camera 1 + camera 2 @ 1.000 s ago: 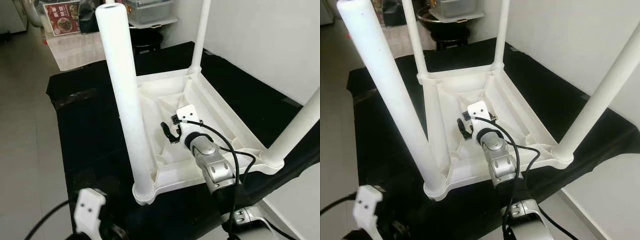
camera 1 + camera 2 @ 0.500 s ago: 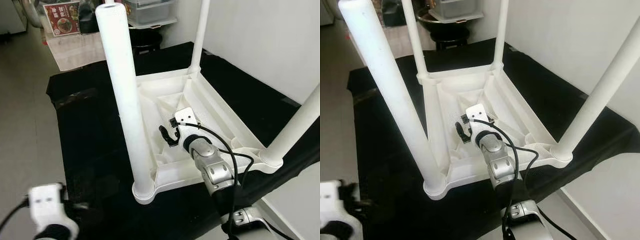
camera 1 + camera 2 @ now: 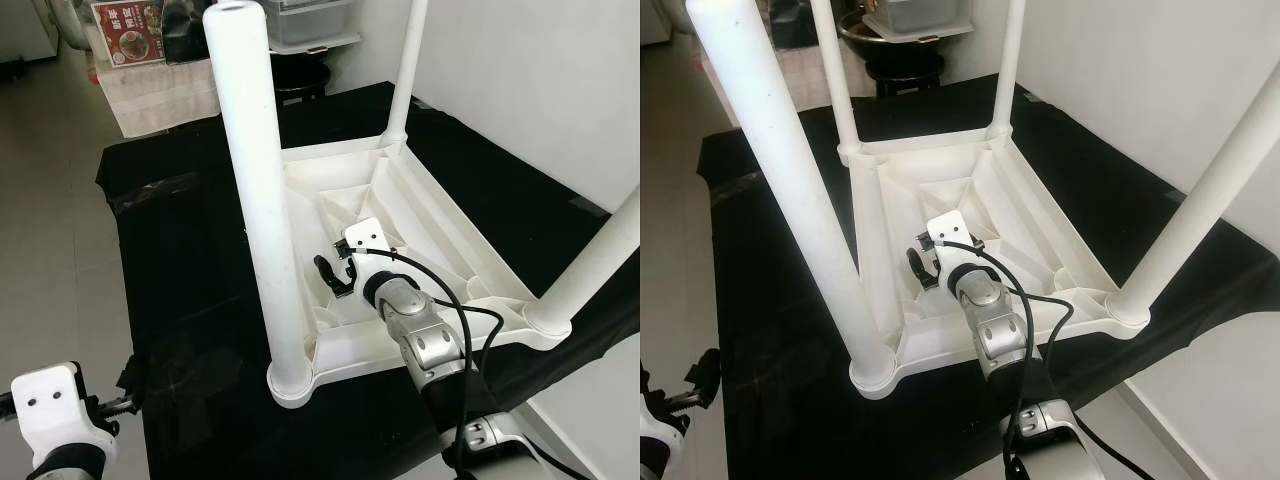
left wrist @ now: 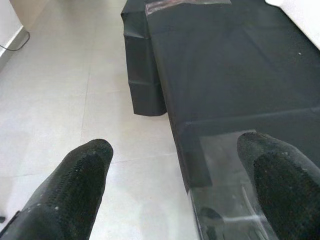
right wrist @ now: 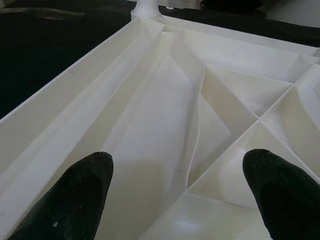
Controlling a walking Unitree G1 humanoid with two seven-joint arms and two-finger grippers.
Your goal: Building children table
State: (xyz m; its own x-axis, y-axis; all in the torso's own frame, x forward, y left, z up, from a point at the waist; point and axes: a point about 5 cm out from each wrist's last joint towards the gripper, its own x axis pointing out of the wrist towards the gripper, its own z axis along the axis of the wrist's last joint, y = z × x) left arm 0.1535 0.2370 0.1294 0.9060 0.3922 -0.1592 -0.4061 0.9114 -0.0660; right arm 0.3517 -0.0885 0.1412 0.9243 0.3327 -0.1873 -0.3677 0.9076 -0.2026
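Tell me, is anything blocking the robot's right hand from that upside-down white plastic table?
Nothing visible. The right hand, fingers spread open, hovers inside the upside-down white plastic table, right over its ribbed underside, beside the thick near leg.

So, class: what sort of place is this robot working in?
Probably a home or small workroom: a tiled floor, a black-covered worktop holding an upturned white table, and a storage box behind.

White plastic kids' table [image 3: 420,215] lies upside down on black cloth, ribbed underside facing up, round legs [image 3: 258,190] standing upright at the corners, all four seated in sockets.
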